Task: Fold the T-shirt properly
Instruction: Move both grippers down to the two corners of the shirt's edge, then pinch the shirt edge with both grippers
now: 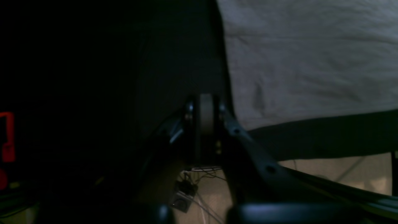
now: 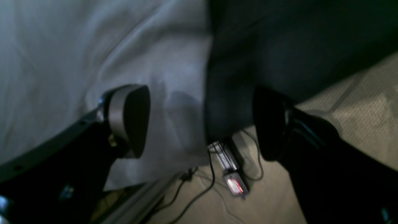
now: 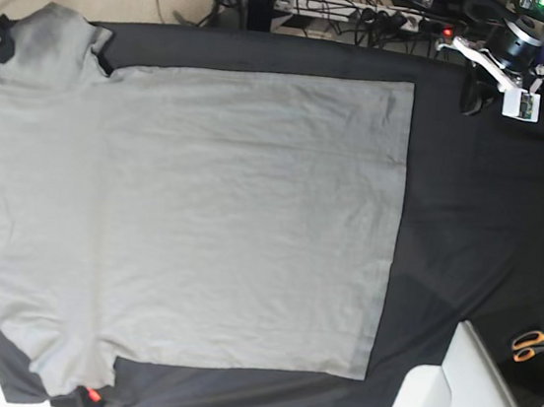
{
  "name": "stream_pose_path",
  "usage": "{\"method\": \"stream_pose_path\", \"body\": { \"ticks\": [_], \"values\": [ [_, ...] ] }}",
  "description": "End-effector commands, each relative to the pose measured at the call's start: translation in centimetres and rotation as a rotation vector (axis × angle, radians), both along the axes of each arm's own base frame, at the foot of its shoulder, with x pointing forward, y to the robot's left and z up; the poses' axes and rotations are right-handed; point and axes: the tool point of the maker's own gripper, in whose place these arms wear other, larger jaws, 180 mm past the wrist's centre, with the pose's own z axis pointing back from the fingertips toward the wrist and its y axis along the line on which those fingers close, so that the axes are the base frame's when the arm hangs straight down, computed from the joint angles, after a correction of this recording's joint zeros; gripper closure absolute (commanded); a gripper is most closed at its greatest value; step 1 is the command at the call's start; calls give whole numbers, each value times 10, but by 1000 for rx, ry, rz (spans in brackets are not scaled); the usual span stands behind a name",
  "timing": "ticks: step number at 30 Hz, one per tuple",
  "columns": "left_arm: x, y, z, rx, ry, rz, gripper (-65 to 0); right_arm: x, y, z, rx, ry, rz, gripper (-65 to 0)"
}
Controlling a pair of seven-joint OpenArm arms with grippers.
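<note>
No brand, label or writing is showing legibly in any view.

The left gripper (image 1: 205, 119) is sitting with its jaws pressed together, pad against pad, and nothing is showing between them; in the base view it (image 3: 478, 90) is hanging over the black cloth (image 3: 490, 210) at the table's far edge, apart from the shirt's hem. In the left wrist view the T-shirt (image 1: 311, 62) is lying just beyond and to the right of the closed pads, not touching them.

The right gripper (image 2: 202, 121) is standing with its jaws spread wide and gripping nothing. One of its fingers (image 2: 129, 119) is hovering over the T-shirt (image 2: 77, 62), the other over the black cloth (image 2: 279, 46) near the table's edge, with cables and a small device (image 2: 234, 183) with a red light lying on the floor below.

From the base view the T-shirt (image 3: 190, 223) is lying spread flat on the black cloth, filling the left and middle of the table, its straight hem running down the middle-right. Orange-handled scissors (image 3: 533, 345) are lying well apart at the right edge.
</note>
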Motion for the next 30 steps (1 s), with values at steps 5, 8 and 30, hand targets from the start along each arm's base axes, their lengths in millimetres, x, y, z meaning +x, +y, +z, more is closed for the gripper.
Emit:
{"method": "stream_pose_path", "body": {
  "ticks": [5, 8, 30],
  "values": [
    [-2, 7, 2, 4, -12, 14, -20, 13, -7, 10, -30, -41, 27, -489],
    [-7, 9, -5, -2, 9, 25, -20, 14, -7, 10, -30, -44, 25, -489],
    [10, 4, -8, -231, -66, 170, -23, 8, 32, -10, 51, 21, 99, -266]
  ]
}}
